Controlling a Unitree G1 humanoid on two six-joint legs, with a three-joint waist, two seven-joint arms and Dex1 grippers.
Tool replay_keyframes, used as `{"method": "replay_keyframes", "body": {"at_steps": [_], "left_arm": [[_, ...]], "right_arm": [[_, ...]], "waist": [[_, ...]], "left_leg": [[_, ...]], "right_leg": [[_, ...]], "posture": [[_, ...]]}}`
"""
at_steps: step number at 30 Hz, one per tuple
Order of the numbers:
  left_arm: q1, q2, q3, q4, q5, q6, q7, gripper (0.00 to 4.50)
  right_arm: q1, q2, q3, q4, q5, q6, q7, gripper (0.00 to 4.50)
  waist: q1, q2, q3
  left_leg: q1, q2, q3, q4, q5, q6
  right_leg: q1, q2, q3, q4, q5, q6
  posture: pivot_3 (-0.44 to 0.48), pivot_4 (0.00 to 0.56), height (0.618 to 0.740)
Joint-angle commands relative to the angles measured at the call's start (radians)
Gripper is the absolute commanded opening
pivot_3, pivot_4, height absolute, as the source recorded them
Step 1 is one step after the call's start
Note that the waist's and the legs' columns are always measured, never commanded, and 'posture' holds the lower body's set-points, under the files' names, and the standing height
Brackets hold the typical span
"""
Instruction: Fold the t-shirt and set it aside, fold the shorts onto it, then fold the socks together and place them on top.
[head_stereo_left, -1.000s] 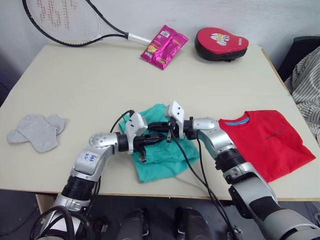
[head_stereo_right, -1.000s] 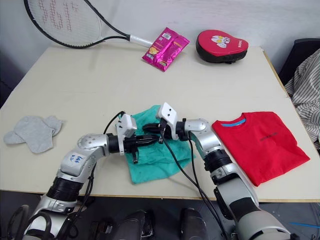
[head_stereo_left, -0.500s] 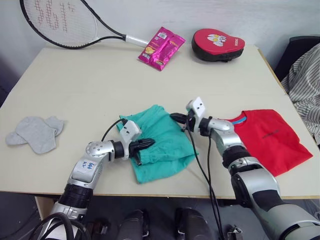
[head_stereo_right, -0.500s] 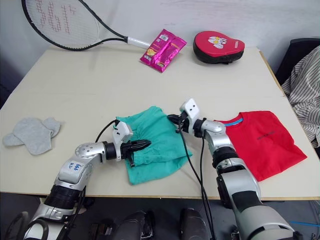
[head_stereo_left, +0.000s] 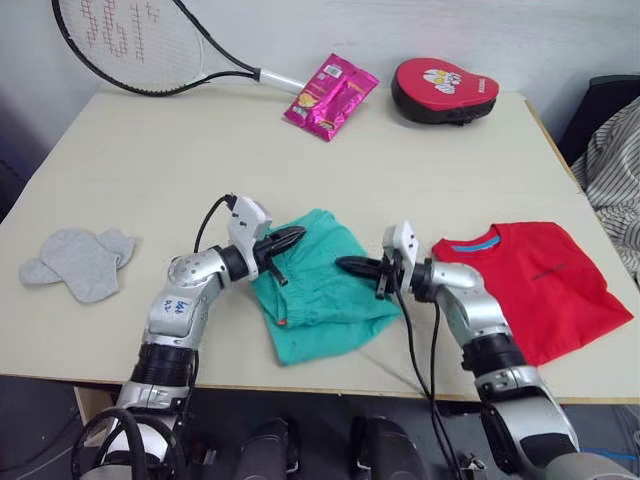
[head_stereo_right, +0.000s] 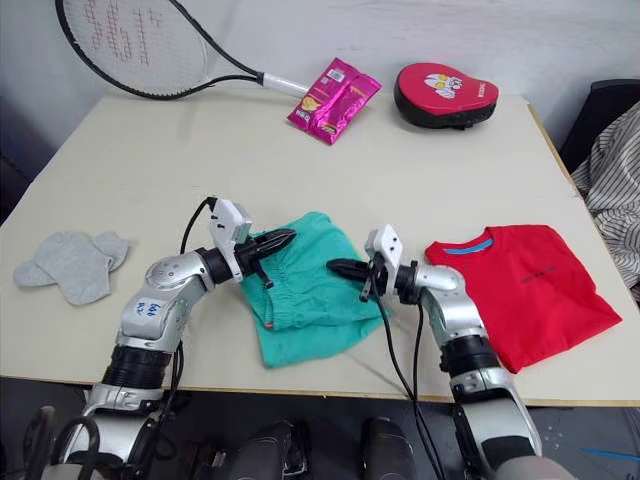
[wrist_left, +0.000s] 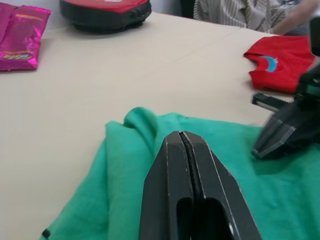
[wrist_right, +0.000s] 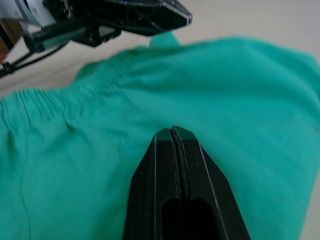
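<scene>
The teal shorts (head_stereo_left: 322, 305) lie crumpled near the table's front edge, gathered waistband toward the left. My left gripper (head_stereo_left: 297, 235) is shut and empty over their far left corner; its closed fingertips (wrist_left: 183, 136) hang just above the cloth. From the right, my right gripper (head_stereo_left: 343, 263) is also shut with nothing in it, pointing low over the shorts' right part (wrist_right: 235, 95). The red t-shirt (head_stereo_left: 535, 282) lies folded flat to the right, blue neck band facing the far side. Two grey socks (head_stereo_left: 80, 262) lie overlapping at the far left.
A tennis racket (head_stereo_left: 130, 35), a pink snack packet (head_stereo_left: 330, 92) and a red padded case (head_stereo_left: 443, 88) line the table's far edge. Striped cloth (head_stereo_left: 615, 170) hangs beyond the right edge. The table (head_stereo_left: 180, 160) is bare between the shorts and the far objects.
A second ago both grippers met over the middle of the shorts. They have since parted: the left moved to the far left corner, the right to the right side. The shorts look less hidden.
</scene>
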Motion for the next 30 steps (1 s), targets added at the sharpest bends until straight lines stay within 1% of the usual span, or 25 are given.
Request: {"method": "replay_keyframes", "body": {"at_steps": [1,2,4,7,8,10,12,14,15,17,19,20,22,23,25,29,30], "left_arm": [[-0.014,0.000,-0.071,0.069,0.089,-0.048,0.008,0.00],[-0.014,-0.003,-0.081,0.083,0.102,-0.058,0.010,0.00],[-0.014,-0.017,-0.099,0.098,0.121,-0.064,0.019,0.00],[-0.003,-0.031,-0.102,0.081,0.121,-0.072,0.014,0.00],[0.002,-0.032,-0.097,0.074,0.118,-0.085,0.008,0.00],[0.019,-0.022,-0.077,0.056,0.099,-0.116,-0.014,0.00],[0.038,-0.004,-0.053,0.037,0.070,-0.166,-0.058,0.00],[0.062,0.019,-0.016,0.007,0.011,-0.202,-0.130,0.00],[0.072,0.029,0.004,-0.007,-0.018,-0.213,-0.160,0.00],[0.082,0.042,0.021,-0.022,-0.052,-0.221,-0.199,0.00],[0.089,0.058,0.035,-0.035,-0.077,-0.219,-0.232,0.00],[0.095,0.066,0.038,-0.044,-0.089,-0.216,-0.252,0.00],[0.102,0.074,0.038,-0.053,-0.097,-0.211,-0.271,0.00],[0.114,0.080,0.026,-0.050,-0.084,-0.222,-0.281,0.00],[0.129,0.088,0.009,-0.040,-0.059,-0.241,-0.290,0.00],[0.135,0.097,-0.007,0.001,-0.036,-0.262,-0.303,0.00],[0.135,0.095,-0.008,0.009,-0.033,-0.265,-0.302,0.00]], "right_arm": [[0.070,-0.034,0.024,-0.105,-0.018,-0.040,0.022,0.02],[0.096,-0.051,0.031,-0.137,-0.022,-0.036,0.029,0.02],[0.172,-0.115,0.046,-0.256,-0.016,-0.015,0.073,0.02],[0.253,-0.191,0.028,-0.445,0.054,0.064,0.107,0.02],[0.262,-0.212,0.009,-0.495,0.092,0.127,0.098,0.02],[0.239,-0.245,-0.061,-0.566,0.246,0.408,0.034,0.02],[0.204,-0.284,-0.116,-0.577,0.362,0.593,0.021,0.36],[0.145,-0.337,-0.118,-0.514,0.390,0.735,0.029,0.89],[0.110,-0.345,-0.114,-0.465,0.387,0.761,0.029,1.22],[0.050,-0.339,-0.114,-0.385,0.378,0.806,0.000,1.88],[-0.043,-0.332,-0.088,-0.253,0.347,0.868,-0.017,2.52],[-0.093,-0.339,-0.048,-0.189,0.329,0.920,0.000,2.88],[-0.152,-0.346,0.007,-0.116,0.310,0.972,0.044,3.57],[-0.194,-0.323,0.036,-0.073,0.303,1.016,0.044,3.89],[-0.258,-0.278,0.086,-0.026,0.290,1.077,0.042,3.89],[-0.313,-0.219,0.161,-0.008,0.276,1.133,0.071,3.89],[-0.325,-0.199,0.161,0.000,0.282,1.147,0.071,3.89]], "waist": [[-0.001,0.000,0.000],[0.000,0.000,0.000],[0.002,0.000,0.000],[0.013,0.000,0.000],[0.014,0.000,0.000],[0.013,0.000,0.000],[0.013,0.000,0.000],[0.014,0.000,0.000],[0.015,0.000,0.000],[0.019,0.000,0.000],[0.019,0.000,0.000],[0.019,0.000,0.000],[0.019,0.000,0.000],[0.019,0.000,0.000],[0.016,0.000,0.000],[0.008,0.000,0.000],[0.006,0.000,0.000]], "left_leg": [[0.000,0.000,0.000,0.000,0.000,0.000],[0.000,0.000,0.000,0.000,0.000,0.000],[0.000,0.000,0.001,0.000,0.000,0.000],[0.000,0.000,0.000,0.000,-0.002,0.001],[0.000,0.000,0.000,0.001,-0.003,0.000],[0.001,0.001,0.001,0.001,-0.006,-0.004],[0.002,0.002,0.000,0.001,-0.006,-0.005],[0.002,0.002,-0.001,0.001,-0.006,-0.005],[0.002,0.002,-0.001,0.001,-0.006,-0.005],[0.002,0.002,-0.001,0.001,-0.007,-0.006],[0.001,0.002,-0.001,0.001,-0.007,-0.006],[0.001,0.002,0.000,0.001,-0.007,-0.006],[0.000,0.002,0.000,0.001,-0.007,-0.005],[0.000,0.002,0.000,0.001,-0.006,-0.004],[0.000,0.002,0.000,0.001,-0.005,0.000],[-0.001,0.002,0.000,0.002,-0.004,0.000],[-0.001,0.002,0.000,0.002,-0.004,0.000]], "right_leg": [[0.000,0.000,0.000,-0.001,0.000,0.000],[0.000,0.000,0.000,-0.001,0.000,0.000],[0.000,0.001,0.000,-0.001,0.000,0.000],[0.000,0.000,0.001,-0.004,0.000,0.000],[0.000,-0.001,0.001,-0.005,0.000,0.000],[0.000,-0.001,0.002,-0.005,0.000,0.000],[0.000,-0.001,0.003,-0.004,0.000,0.000],[0.000,-0.001,0.003,-0.004,0.000,-0.001],[0.000,-0.002,0.002,-0.005,0.000,-0.002],[-0.001,-0.002,0.002,-0.006,-0.001,-0.003],[-0.001,-0.002,0.001,-0.006,-0.001,-0.003],[-0.001,-0.002,0.001,-0.006,-0.001,-0.003],[-0.002,-0.002,0.001,-0.006,-0.001,-0.003],[-0.002,-0.002,0.001,-0.006,-0.001,-0.003],[-0.002,-0.002,0.001,-0.006,-0.001,-0.003],[-0.002,-0.002,0.000,-0.005,-0.001,-0.003],[-0.002,-0.002,0.000,-0.005,-0.001,-0.003]], "posture": [[0.000,0.150,0.740],[0.000,0.150,0.740],[0.000,0.150,0.740],[0.000,0.150,0.740],[0.000,0.150,0.740],[0.000,0.150,0.740],[0.000,0.150,0.740],[0.000,0.150,0.740],[0.000,0.150,0.740],[0.000,0.150,0.740],[0.000,0.150,0.740],[0.000,0.150,0.740],[0.000,0.150,0.740],[0.000,0.150,0.740],[0.000,0.150,0.740],[0.000,0.150,0.740],[0.000,0.150,0.740]]}}
